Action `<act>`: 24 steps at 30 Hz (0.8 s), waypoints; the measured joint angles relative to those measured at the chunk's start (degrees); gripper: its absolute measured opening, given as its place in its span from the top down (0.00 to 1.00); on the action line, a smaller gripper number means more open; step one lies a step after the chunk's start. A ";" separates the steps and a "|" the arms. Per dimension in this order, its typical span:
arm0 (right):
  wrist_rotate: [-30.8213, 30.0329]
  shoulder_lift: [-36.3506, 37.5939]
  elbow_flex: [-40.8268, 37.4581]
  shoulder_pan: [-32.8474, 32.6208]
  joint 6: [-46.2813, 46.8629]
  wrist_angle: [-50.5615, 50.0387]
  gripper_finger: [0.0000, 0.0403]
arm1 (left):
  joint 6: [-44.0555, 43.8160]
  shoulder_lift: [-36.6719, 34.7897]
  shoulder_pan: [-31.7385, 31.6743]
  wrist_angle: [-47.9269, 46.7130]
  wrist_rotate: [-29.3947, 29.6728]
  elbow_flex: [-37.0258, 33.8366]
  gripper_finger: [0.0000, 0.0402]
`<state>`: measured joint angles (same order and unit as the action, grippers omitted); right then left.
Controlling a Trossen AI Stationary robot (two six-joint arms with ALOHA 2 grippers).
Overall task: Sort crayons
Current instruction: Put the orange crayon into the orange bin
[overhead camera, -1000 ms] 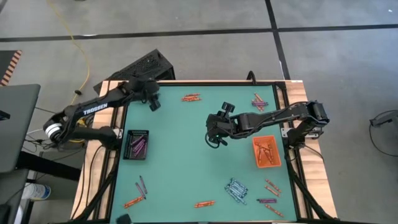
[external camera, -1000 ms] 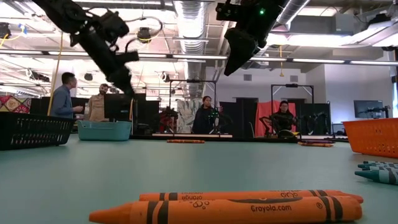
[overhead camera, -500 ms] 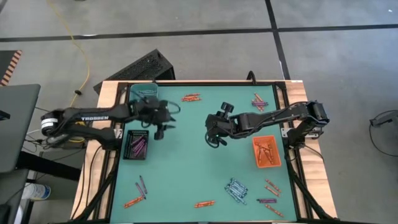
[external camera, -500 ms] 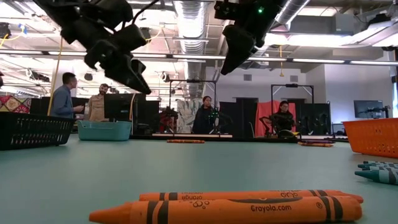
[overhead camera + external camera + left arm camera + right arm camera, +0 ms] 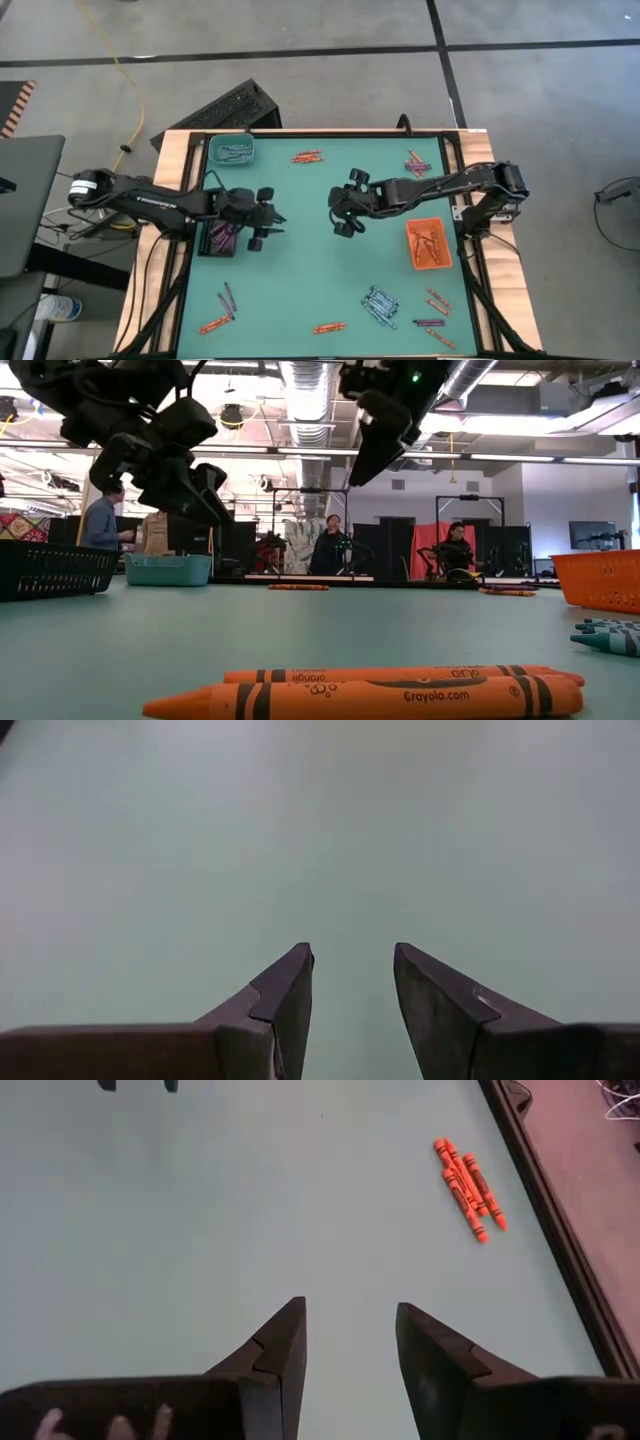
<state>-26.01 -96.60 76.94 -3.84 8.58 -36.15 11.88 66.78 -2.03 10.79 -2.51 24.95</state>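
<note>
Three trays: teal tray [image 5: 231,150], black tray [image 5: 220,234], orange tray [image 5: 428,244]. Two arms.

place: lab | signs: exposed ceiling ducts [image 5: 310,390]; people at workstations [image 5: 100,515]

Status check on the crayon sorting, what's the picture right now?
Left gripper open, empty, beside black tray. Right gripper open, empty, mid-table. Loose orange, purple and blue-grey crayons scattered along table edges. Nothing blocking.
</note>
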 joint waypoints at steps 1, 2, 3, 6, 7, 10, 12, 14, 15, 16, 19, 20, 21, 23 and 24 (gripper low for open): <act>0.07 -0.26 -0.01 0.22 -0.01 0.03 0.63 | 0.02 0.00 0.64 0.10 0.48 0.00 0.67; 0.25 -0.52 -0.10 0.51 -0.05 -0.09 0.63 | 0.01 0.00 1.23 0.15 0.98 0.00 0.67; 0.38 -1.54 -0.14 0.99 -0.38 0.29 0.63 | -0.04 -0.01 1.75 0.14 1.48 0.00 0.67; 0.49 -4.66 -0.01 2.69 -2.22 1.60 0.63 | -0.17 0.00 3.28 0.16 2.72 -0.02 0.67; 0.44 -6.26 -0.07 3.37 -2.62 1.73 0.63 | -0.16 0.00 3.73 0.43 3.11 0.00 0.67; 0.67 -10.14 -0.12 5.55 -3.90 3.91 0.61 | -0.70 0.00 4.76 0.70 3.45 -0.02 0.67; 0.75 -11.90 -0.12 6.93 -6.02 6.02 0.59 | -1.11 0.00 5.19 1.18 3.51 0.00 0.67; 1.26 -13.19 0.01 8.46 -8.67 8.52 0.57 | -1.16 0.00 5.55 1.09 3.97 0.00 0.67; 2.20 -13.53 0.31 9.30 -9.89 9.37 0.55 | -1.16 0.00 5.73 1.10 4.35 0.00 0.67; 3.50 -13.59 0.54 10.20 -11.15 10.45 0.54 | -1.22 0.00 5.91 0.98 4.79 0.00 0.67; 6.82 -13.46 1.42 13.04 -15.30 13.49 0.50 | -1.96 0.00 5.97 1.06 5.87 0.00 0.67; 7.60 -13.40 1.70 14.07 -16.68 13.73 0.50 | -2.47 0.00 5.97 1.08 5.92 0.00 0.67; 8.69 -13.29 1.80 15.21 -18.06 13.43 0.49 | -2.88 0.00 5.97 1.23 6.01 0.00 0.67; 11.28 -13.32 2.14 17.40 -20.66 13.59 0.49 | -3.75 0.00 5.97 1.22 6.43 0.00 0.67; 12.88 -13.35 2.20 18.66 -21.76 14.33 0.50 | -4.22 0.00 5.97 1.21 6.42 0.00 0.67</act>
<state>-13.12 -109.95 79.13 14.82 -13.18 -21.82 7.66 66.78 3.95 12.00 3.91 24.95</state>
